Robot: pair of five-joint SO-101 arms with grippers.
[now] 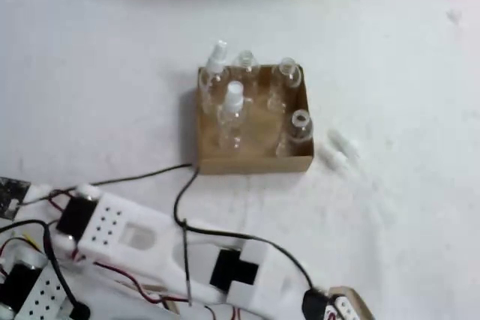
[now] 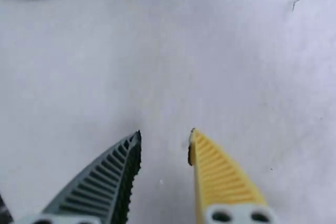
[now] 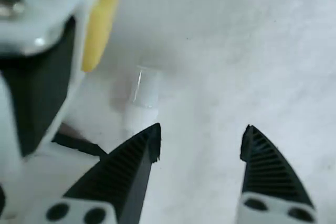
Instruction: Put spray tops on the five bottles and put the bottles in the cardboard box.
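Your left end effector [image 2: 165,131]: jaws parted, a clear gap between the grey finger [image 2: 113,174] and the yellow finger [image 2: 218,174], both ribbed on the inner faces, tips pointing down.

Your right end effector [image 3: 202,127]: two black fingers [image 3: 128,169], also ribbed, spread wide with the tips well apart.

In the right wrist view the left arm's yellow finger [image 3: 102,19] and its white-and-black wrist housing [image 3: 37,56] sit close beside your right end effector.

High view: a white arm [image 1: 150,234] lies low, stretched along the near edge. A second white segment [image 1: 34,294] sits at the near corner. Which side each belongs to is hard to tell from there.
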